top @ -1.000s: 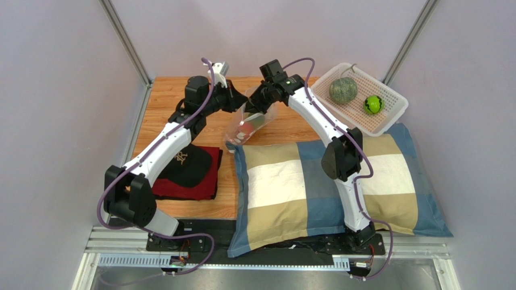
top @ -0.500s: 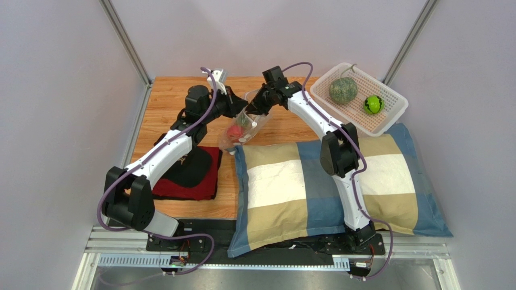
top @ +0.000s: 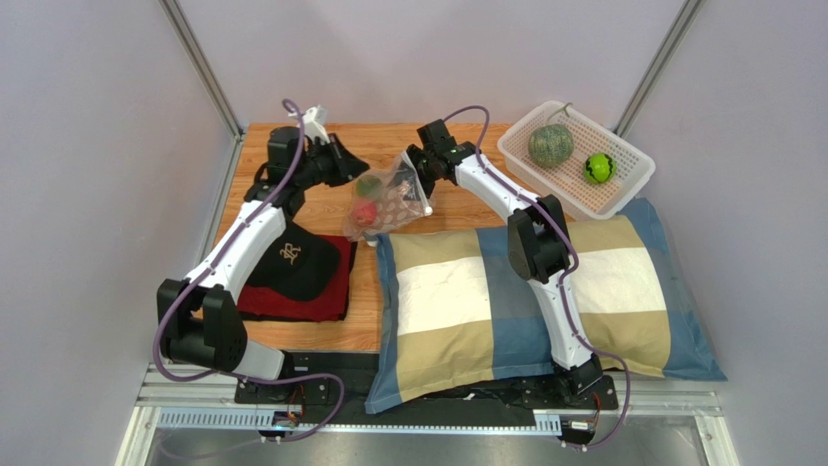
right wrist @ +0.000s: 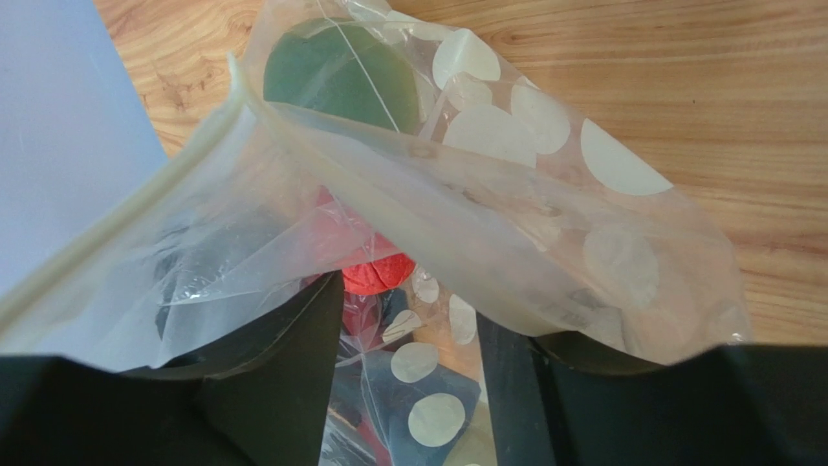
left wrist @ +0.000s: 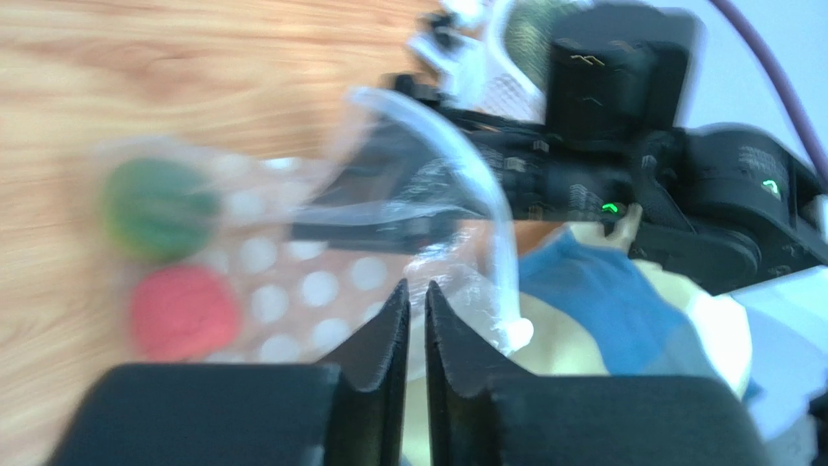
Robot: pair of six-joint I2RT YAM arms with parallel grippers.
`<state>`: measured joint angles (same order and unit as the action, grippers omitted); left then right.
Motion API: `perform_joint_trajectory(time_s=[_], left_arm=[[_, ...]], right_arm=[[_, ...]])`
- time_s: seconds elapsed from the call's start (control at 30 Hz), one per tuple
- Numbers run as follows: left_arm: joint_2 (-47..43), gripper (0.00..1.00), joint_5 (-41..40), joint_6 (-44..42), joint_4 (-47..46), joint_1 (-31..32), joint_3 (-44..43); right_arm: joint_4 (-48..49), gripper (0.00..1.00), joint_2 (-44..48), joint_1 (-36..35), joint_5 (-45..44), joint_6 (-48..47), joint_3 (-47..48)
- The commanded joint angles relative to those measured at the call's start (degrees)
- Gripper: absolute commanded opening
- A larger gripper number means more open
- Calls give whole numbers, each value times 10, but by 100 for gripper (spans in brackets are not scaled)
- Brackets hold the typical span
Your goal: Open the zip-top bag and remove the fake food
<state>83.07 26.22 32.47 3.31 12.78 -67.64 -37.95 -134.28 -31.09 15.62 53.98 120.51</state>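
Observation:
The zip-top bag (top: 389, 199) is clear with white dots and lies on the wooden table beyond the pillow. Inside it I see a red fruit (top: 363, 216) and a dark green piece (top: 368, 184). My left gripper (top: 350, 173) is in the air, well above the bag. In the left wrist view its fingertips (left wrist: 415, 286) stand a thin slit apart, with the bag well below them. My right gripper (top: 416, 175) is at the bag's right end. It is open (right wrist: 408, 291), with the film (right wrist: 466, 194) draped over its fingers and the red fruit (right wrist: 379, 275) just ahead.
A white perforated basket (top: 559, 183) at the back right holds a netted melon ball (top: 549, 146) and a bright green ball (top: 600, 169). A checked pillow (top: 505, 291) fills the near right. A black cap (top: 296, 262) rests on a red cloth (top: 292, 303) at the left.
The bag has come down from between the grippers and shifted left, now lying flatter on the table. The left gripper swung left. The right gripper's jaws have spread apart.

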Motion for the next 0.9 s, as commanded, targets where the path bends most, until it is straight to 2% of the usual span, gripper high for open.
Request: perform_joint_trajectory(time_s=[0.0,0.07,0.13,0.2,0.37,0.4,0.6,0.87], left_arm=[[12,6,-35,14,163,-58,-45],[102,5,-11,-13,250,-68,-120],[171,3,-26,-41,311,-63,-157],[191,2,-71,-45,332,-63,-173],[213,0,-109,-77,358,-51,-174],[226,0,-112,-77,360,-50,-171],[263,0,-138,-71,323,-31,-159],[312,0,-141,-67,254,-23,-161]], right_arm=[[29,61,-1,-1,36,-56,9],[33,63,-8,0,55,-69,8],[42,68,-8,1,74,-78,1],[66,70,-5,0,96,-81,-13],[76,67,-12,-1,118,-85,-12],[79,64,-19,-1,127,-84,-5],[80,63,-30,-5,137,-91,4],[114,70,-47,-17,125,-97,-1]])
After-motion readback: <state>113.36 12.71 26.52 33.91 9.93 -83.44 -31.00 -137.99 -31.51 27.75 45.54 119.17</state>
